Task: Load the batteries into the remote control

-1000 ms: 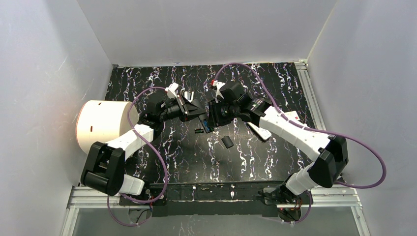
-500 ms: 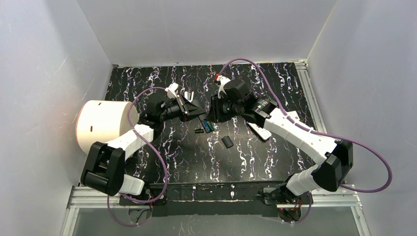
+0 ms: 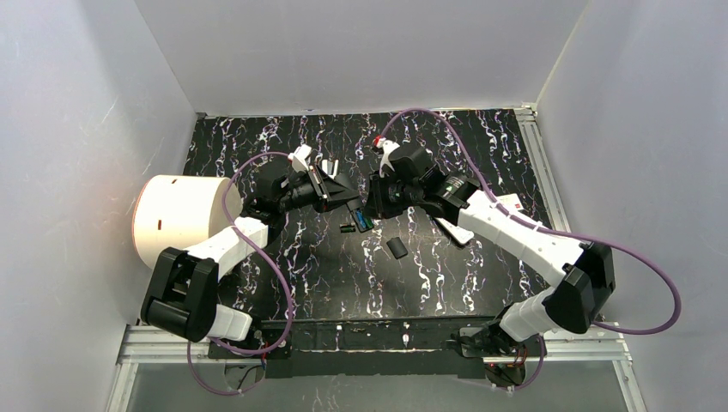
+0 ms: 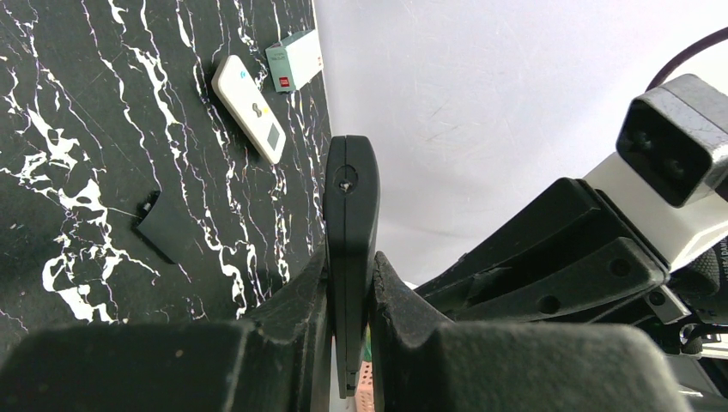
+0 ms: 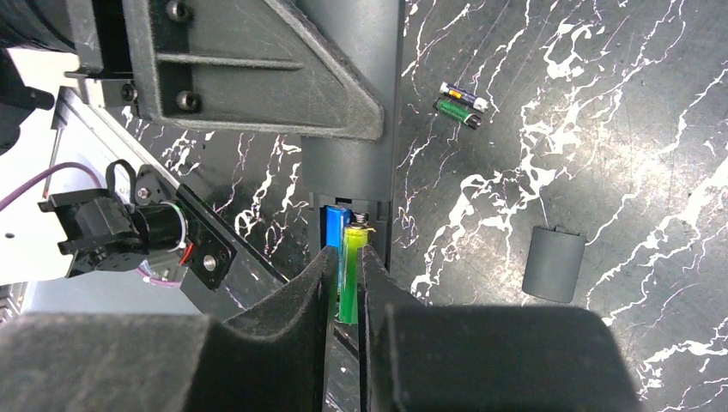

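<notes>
Left wrist view: the left claw (image 4: 350, 268) is clamped shut on a black remote control (image 4: 350, 202), held edge-on between its two fingers. Past it lies the black marbled table (image 4: 77, 129). On the table are a flat black battery cover (image 4: 167, 227), and farther off a white remote (image 4: 249, 108) with a small grey-green box (image 4: 294, 60) just beside it. Part of the right arm fills the right of the frame.

Right wrist view: the right claw (image 5: 348, 260) is nearly closed, its fingers pinching a green battery (image 5: 351, 287). The battery's far end is at the open compartment of the black remote control. A blue battery (image 5: 336, 225) sits in that compartment, right beside the green one. Two loose batteries (image 5: 459, 106) lie side by side on the table, apart from the remote. The battery cover lies nearer, off to the right.

Top view: both claws meet over the middle of the table. The loose batteries lie just on the near side of them. A large white cylinder (image 3: 176, 219) stands at the left edge.
</notes>
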`<state>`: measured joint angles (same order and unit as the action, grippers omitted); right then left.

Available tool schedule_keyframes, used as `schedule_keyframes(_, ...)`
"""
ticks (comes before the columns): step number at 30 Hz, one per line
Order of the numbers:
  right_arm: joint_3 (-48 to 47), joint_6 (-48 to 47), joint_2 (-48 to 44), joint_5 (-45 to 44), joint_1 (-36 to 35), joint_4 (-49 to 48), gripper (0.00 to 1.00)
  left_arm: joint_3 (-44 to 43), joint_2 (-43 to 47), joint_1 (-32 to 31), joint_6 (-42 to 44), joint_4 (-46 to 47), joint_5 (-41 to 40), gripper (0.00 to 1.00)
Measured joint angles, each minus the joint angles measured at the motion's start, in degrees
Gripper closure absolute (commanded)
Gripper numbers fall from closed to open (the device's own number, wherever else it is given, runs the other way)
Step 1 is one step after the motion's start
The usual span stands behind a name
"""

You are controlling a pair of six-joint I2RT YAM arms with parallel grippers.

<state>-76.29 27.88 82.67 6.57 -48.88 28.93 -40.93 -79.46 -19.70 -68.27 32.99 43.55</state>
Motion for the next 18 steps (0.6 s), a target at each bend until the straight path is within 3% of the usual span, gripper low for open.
schedule_keyframes(18, 0.02, 0.09, 1.70, -0.15, 0.02, 0.96, 0.82, -0.04, 0.00, 0.00, 0.39, -1.01, -0.22, 1.00)
